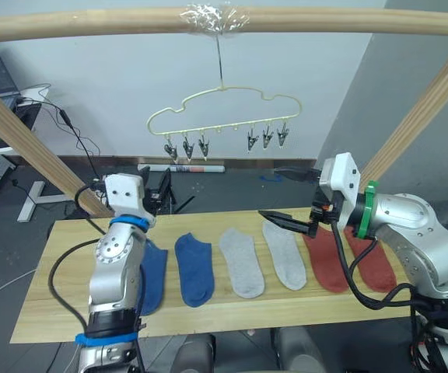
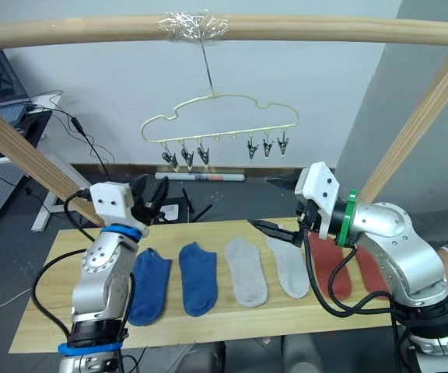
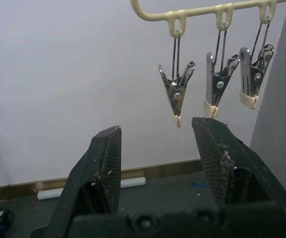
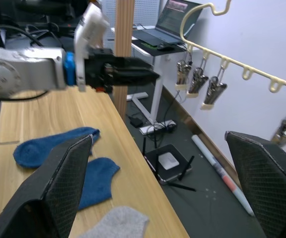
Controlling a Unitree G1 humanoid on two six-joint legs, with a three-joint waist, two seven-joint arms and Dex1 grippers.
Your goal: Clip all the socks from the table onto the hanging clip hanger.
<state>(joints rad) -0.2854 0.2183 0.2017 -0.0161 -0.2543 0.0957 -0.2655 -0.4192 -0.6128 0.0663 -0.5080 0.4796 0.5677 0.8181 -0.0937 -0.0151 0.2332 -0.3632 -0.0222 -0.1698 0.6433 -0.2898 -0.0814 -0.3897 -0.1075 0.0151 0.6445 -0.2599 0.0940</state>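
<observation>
Left eye view: six socks [image 1: 239, 260] lie in a row along the worktop [image 1: 45, 303], none clipped. Left tool [image 3: 158, 148] agape facing hanger [image 1: 224, 105] clips, right tool [image 1: 286, 221] agape above grey socks, both empty.

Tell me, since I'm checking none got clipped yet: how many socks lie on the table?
6, in one row: two blue socks left, two grey socks middle, two red socks right.

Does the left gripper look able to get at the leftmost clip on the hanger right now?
Probably yes. The left gripper is open and empty, pointed at the leftmost clip of the clip hanger, with nothing between them; all six socks lie on the table.
</observation>
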